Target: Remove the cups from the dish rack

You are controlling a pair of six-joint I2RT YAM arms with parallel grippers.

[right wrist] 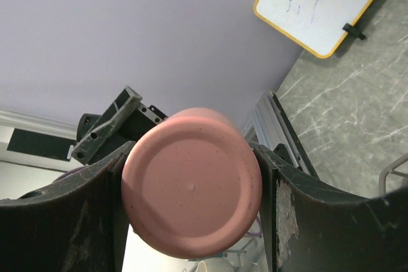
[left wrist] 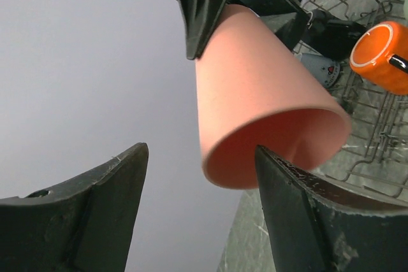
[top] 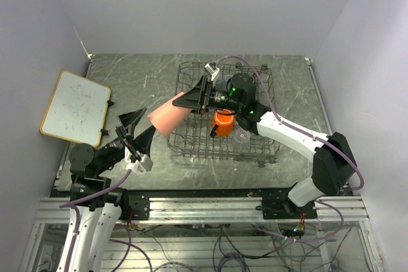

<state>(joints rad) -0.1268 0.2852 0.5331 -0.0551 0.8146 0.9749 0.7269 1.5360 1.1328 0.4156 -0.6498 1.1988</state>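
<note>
Drop risk: right gripper clamps the pink cup; left gripper stands spread around its rim; early release would drop it onto the bench.

whiteboard scribbles illegible, orange mug cropped

The right arm and left arm show white links, black joints, purple cables; the left end effector is scuffed black.
</note>
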